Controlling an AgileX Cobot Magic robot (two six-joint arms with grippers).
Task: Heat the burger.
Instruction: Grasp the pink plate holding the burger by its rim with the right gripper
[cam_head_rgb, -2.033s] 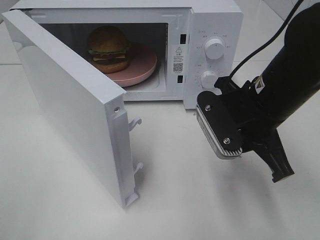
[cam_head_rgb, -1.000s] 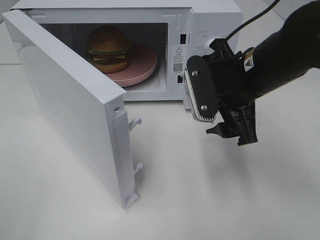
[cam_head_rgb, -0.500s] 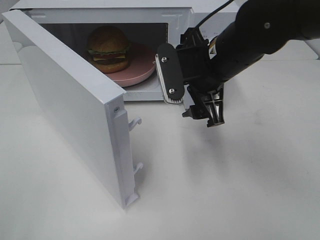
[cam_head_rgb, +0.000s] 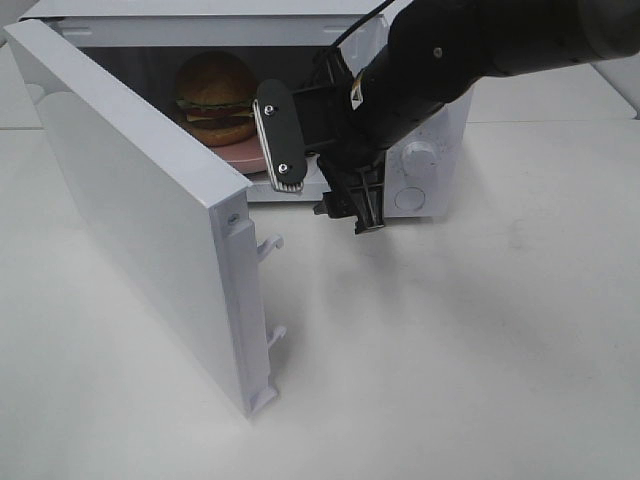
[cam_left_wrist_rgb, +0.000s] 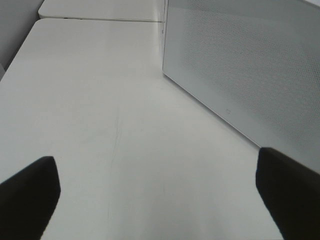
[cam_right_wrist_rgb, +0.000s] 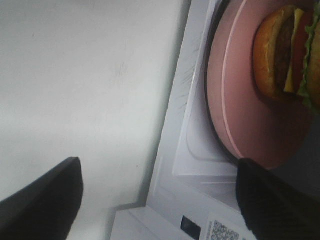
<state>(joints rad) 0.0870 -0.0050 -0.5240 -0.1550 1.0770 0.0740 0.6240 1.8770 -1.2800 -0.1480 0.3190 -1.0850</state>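
– Right claw (cam_head_rgb: 328, 205) hangs at the mouth of the microwave (cam_head_rgb: 445, 160), fingers (cam_head_rgb: 280, 150) spread and nothing between them. Why there?

– My guess is that it is reaching for the plate. The burger (cam_head_rgb: 215, 98) sits on the pink plate (cam_head_rgb: 240, 153) deep in the cavity, at about ten o'clock from that claw and apart from it. A released claw this close to the opening suits another grasp, not a move on the door.

– The door (cam_head_rgb: 130, 220) stands swung wide, out at nine o'clock, its latch hooks (cam_head_rgb: 270, 245) pointing across the counter (cam_head_rgb: 450, 360).

– That is why heating cannot start. The door must shut before anything turns the knob (cam_head_rgb: 419, 156), at three o'clock of the claw, just below the arm (cam_head_rgb: 470, 50).

– Does that arm's wrist view agree?

– Yes. Both dark fingers stand far apart, and the burger (cam_right_wrist_rgb: 285, 55) and the plate's rim lie beyond them, untouched.

– And the left claw (cam_left_wrist_rgb: 160, 200)?

– Also released and empty, held high over bare counter near a white perforated panel (cam_left_wrist_rgb: 240, 65). I take that for the door's outer face, though I cannot be sure. If so, it is well placed to push the door closed.

– Any risk?

– The arm seems to lie across the door's swing, so I would want it clear first.
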